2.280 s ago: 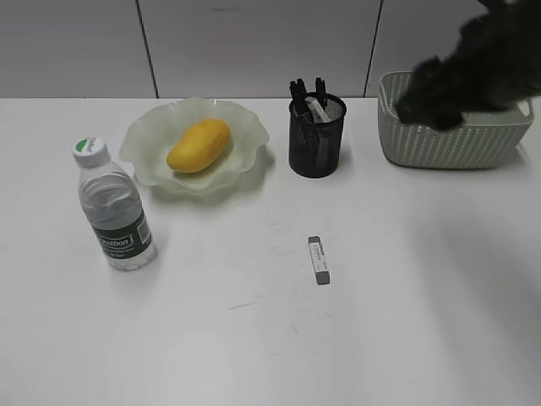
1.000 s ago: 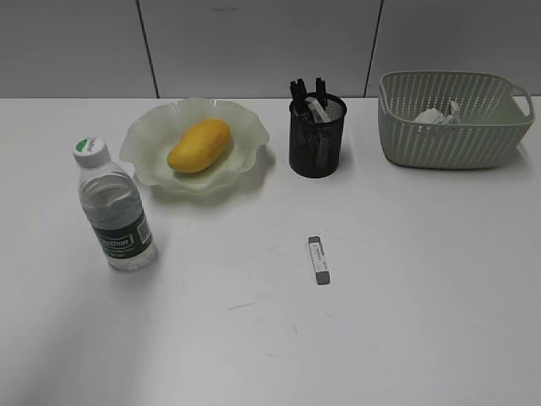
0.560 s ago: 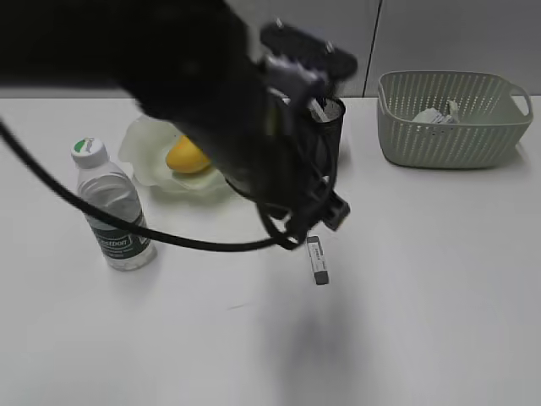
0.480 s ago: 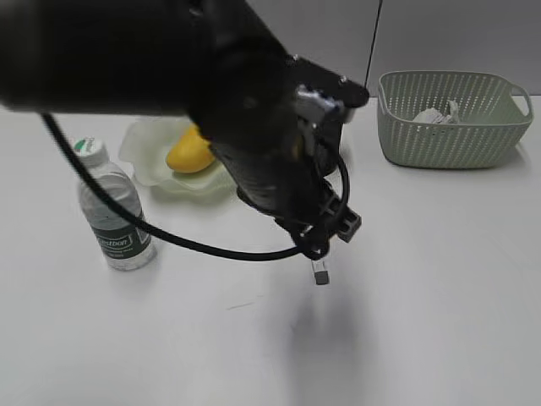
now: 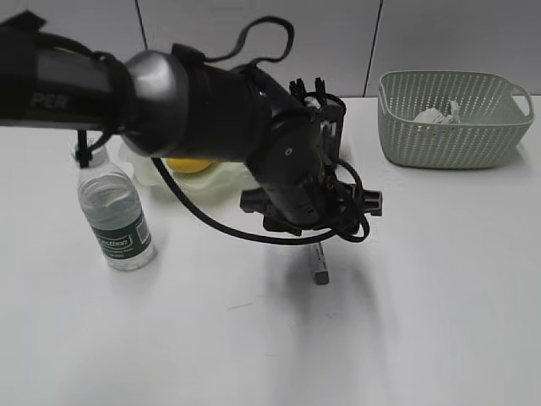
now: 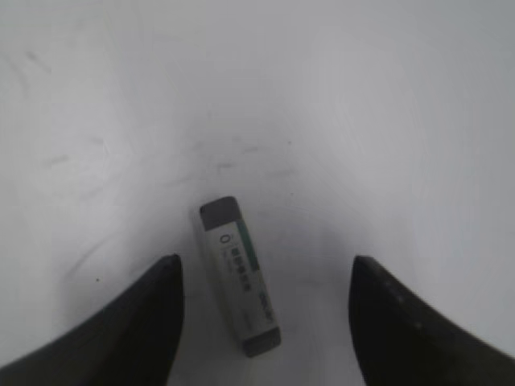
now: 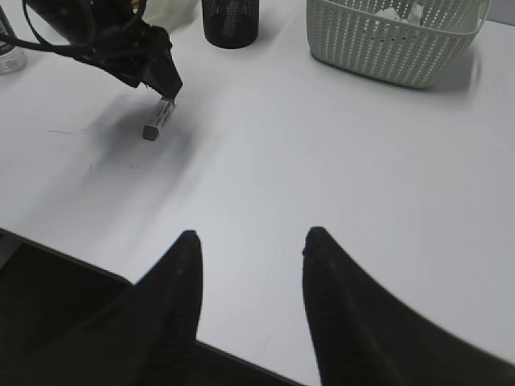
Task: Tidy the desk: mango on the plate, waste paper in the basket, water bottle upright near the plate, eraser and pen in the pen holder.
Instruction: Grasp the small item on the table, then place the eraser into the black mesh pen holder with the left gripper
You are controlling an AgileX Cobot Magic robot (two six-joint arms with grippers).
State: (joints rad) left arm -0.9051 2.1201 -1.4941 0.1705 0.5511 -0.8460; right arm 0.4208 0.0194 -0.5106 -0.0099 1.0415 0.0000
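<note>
Since earlier: left arm now low over the middle of the counter (image 5: 439,279), where a second ago nothing stood; eraser, bottle and basket unshifted.
Left claw (image 6: 261,322): spread wide, one dark finger to each side of the eraser (image 6: 239,275), neither touching it; poised so because a straddle has to come before a pinch.
Eraser: flat on the counter, grey ends and white sleeve with green print, lying slightly askew between the fingers; in the exterior view only its near end (image 5: 320,272) peeps out below the wrist.
Right claw (image 7: 249,277): spread, empty, hanging at the near edge of the counter, well apart from the work, probably parked to leave room.
Pen holder (image 7: 230,20): upright just behind the left arm, close to the eraser, so a short carry by the look of it; dark pens showing above its rim in the exterior view.
Mango (image 5: 188,165): a yellow sliver visible on the plate (image 5: 224,179), mostly hidden behind the arm.
Waste paper (image 5: 437,115): inside the basket (image 5: 456,139) at the far right.
Water bottle (image 5: 113,217): upright near the plate, at the left.
Step in hand, as judged: lower, close across the eraser's narrow width, lift.
Risk: askew lie could twist the eraser on closing.
</note>
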